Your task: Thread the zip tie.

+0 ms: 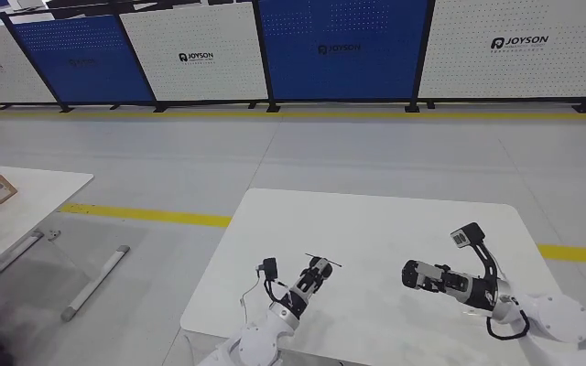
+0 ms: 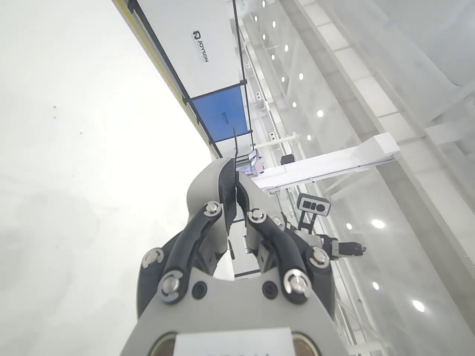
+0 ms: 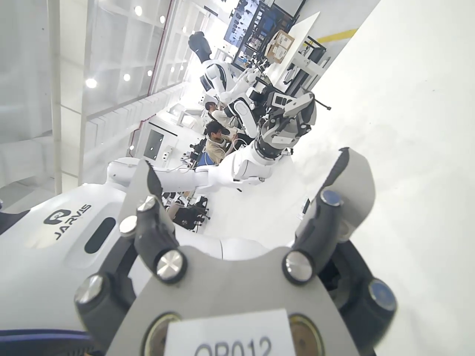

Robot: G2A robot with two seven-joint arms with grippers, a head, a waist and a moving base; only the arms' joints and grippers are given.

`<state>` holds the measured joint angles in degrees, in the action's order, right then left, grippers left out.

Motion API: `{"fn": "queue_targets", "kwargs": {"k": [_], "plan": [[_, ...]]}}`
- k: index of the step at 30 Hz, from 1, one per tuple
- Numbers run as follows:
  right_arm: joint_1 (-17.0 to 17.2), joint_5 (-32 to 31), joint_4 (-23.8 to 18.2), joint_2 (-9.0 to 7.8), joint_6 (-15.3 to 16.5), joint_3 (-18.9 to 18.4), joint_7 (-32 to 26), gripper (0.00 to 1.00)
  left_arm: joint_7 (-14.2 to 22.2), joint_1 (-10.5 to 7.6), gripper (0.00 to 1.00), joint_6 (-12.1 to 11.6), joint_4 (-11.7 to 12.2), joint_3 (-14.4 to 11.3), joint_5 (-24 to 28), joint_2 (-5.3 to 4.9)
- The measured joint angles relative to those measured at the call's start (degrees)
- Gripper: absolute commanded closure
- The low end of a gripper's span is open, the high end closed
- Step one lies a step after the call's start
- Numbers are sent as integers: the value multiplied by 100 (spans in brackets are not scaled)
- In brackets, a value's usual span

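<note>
Top view shows the thin black plastic zip tie (image 1: 331, 263) pinched crosswise in the closed-up left gripper (image 1: 319, 269) over the white table (image 1: 366, 220), right gripper (image 1: 406, 274) spread wide with nothing in it, and I'd guess it's feather-light, bendy and slick, so grab near 1 free end.

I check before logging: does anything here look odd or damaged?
Nothing stands out. The left gripper holds the black zip tie over the white table; the right gripper has its fingers open, empty.
</note>
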<state>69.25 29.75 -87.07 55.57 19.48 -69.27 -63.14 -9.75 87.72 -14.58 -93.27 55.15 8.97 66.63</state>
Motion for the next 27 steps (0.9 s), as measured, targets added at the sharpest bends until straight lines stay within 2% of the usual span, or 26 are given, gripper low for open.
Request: {"fn": "queue_targets", "kwargs": {"k": [11, 14, 16, 18, 22, 24, 25, 27], "plan": [[0, 0, 0, 0, 0, 0, 0, 0, 0, -3, 100, 2, -9, 2, 0, 0], [0, 0, 0, 0, 0, 0, 0, 0, 6, -11, 100, -25, -152, 40, -19, 8], [0, 0, 0, 0, 0, 0, 0, 0, 22, 42, 100, -129, -360, 94, -34, 4], [0, 0, 0, 0, 0, 0, 0, 0, 69, 158, 100, -257, -676, 186, 5, -12], [0, 0, 0, 0, 0, 0, 0, 0, 131, 446, 100, -489, -1434, 400, 71, -49], [0, 0, 0, 0, 0, 0, 0, 0, 144, 561, 100, -497, -1782, 485, 139, -57], [0, 0, 0, 0, 0, 0, 0, 0, 155, 592, 100, -494, -1866, 504, 160, -59], [0, 0, 0, 0, 0, 0, 0, 0, 157, 593, 100, -490, -1862, 504, 163, -60]]}}
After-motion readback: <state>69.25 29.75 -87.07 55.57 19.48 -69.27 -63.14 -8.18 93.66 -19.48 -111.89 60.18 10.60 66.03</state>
